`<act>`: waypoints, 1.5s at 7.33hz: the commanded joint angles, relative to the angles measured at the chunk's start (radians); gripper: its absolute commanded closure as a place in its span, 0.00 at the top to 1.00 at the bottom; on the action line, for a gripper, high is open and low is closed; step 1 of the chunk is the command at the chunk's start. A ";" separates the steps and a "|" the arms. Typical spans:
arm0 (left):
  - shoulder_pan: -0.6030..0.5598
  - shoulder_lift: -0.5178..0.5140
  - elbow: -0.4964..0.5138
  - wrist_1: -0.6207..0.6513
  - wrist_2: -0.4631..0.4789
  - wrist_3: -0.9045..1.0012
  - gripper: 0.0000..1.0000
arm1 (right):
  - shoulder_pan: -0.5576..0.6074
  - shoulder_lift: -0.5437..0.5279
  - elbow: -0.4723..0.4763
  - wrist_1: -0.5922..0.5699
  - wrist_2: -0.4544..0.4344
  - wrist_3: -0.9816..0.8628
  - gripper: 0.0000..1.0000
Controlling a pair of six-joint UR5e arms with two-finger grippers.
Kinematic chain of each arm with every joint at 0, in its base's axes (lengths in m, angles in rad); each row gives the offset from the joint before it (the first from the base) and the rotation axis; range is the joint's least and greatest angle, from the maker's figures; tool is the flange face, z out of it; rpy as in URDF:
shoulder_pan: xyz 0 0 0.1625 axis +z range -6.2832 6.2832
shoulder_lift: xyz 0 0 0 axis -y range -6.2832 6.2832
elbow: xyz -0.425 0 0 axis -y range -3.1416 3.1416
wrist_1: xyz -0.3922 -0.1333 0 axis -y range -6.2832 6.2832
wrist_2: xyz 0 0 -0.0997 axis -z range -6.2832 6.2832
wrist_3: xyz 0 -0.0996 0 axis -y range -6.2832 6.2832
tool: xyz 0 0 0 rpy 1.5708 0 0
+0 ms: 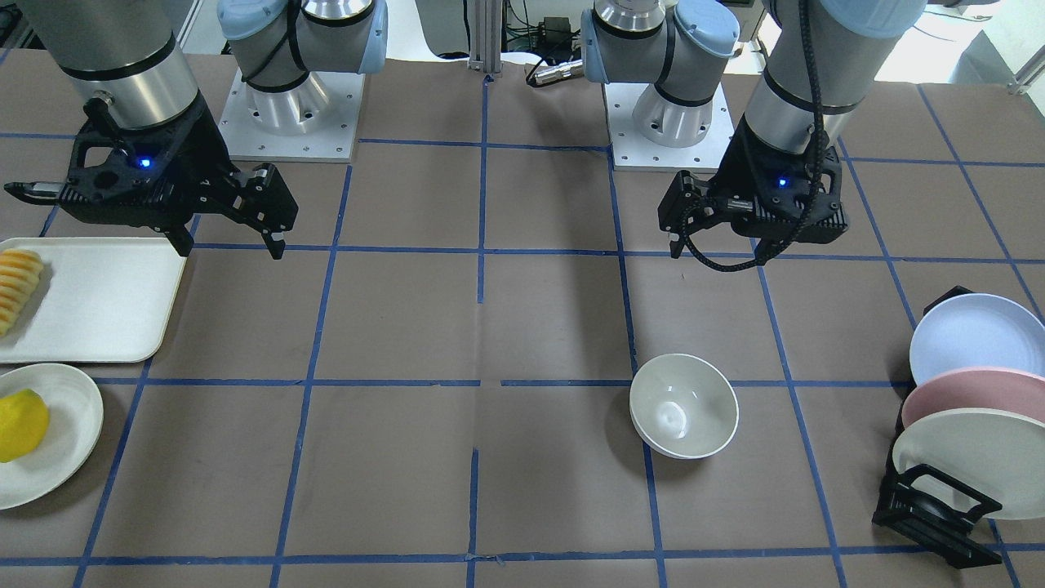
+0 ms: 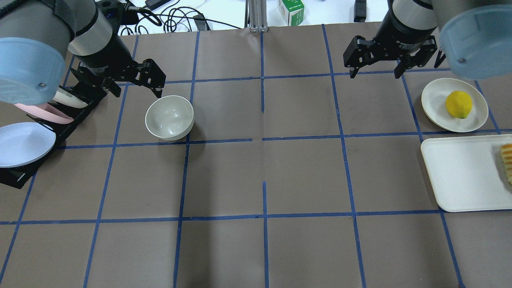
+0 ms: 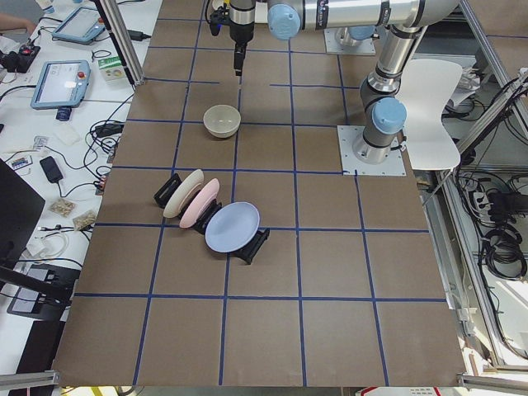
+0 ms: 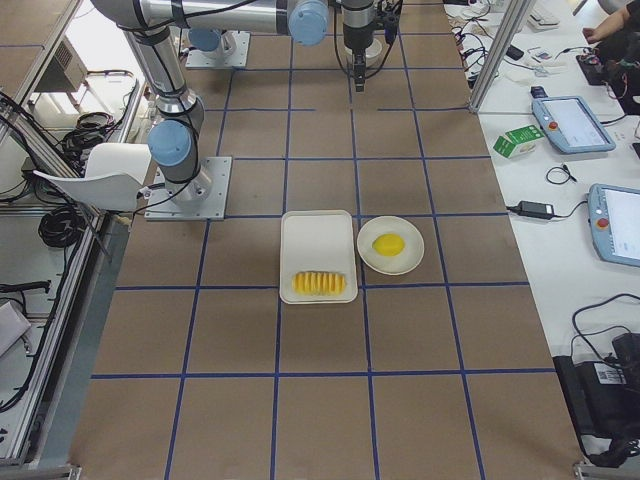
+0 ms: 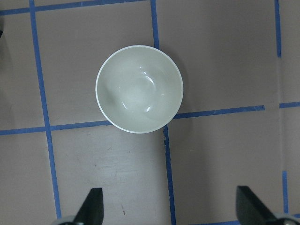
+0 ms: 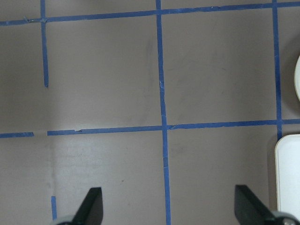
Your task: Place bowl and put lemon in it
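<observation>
The off-white bowl [image 1: 684, 406] stands upright and empty on the table, also in the overhead view [image 2: 169, 117] and the left wrist view [image 5: 139, 88]. My left gripper [image 2: 137, 92] [image 1: 717, 249] hangs open and empty above the table just behind the bowl, not touching it. The yellow lemon [image 2: 459, 104] [image 1: 20, 425] lies on a shallow cream plate [image 2: 436, 96] on my right side. My right gripper [image 2: 375, 74] [image 1: 231, 247] is open and empty, high above the table, left of and beyond the lemon's plate.
A black rack [image 2: 24, 168] with three upright plates [image 1: 971, 335] stands at the table's left end beside my left arm. A white tray [image 2: 460, 176] with sliced yellow-orange food [image 2: 507, 160] lies next to the lemon's plate.
</observation>
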 commanded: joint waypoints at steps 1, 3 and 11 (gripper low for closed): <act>0.000 -0.002 -0.002 -0.002 -0.006 0.000 1.00 | 0.000 0.000 0.001 -0.001 0.000 -0.001 1.00; 0.000 0.002 -0.002 -0.002 0.000 0.000 1.00 | 0.000 0.001 0.007 0.001 0.000 -0.006 1.00; 0.026 -0.032 -0.003 0.006 0.002 0.018 1.00 | -0.587 0.142 -0.039 -0.012 -0.037 -0.743 1.00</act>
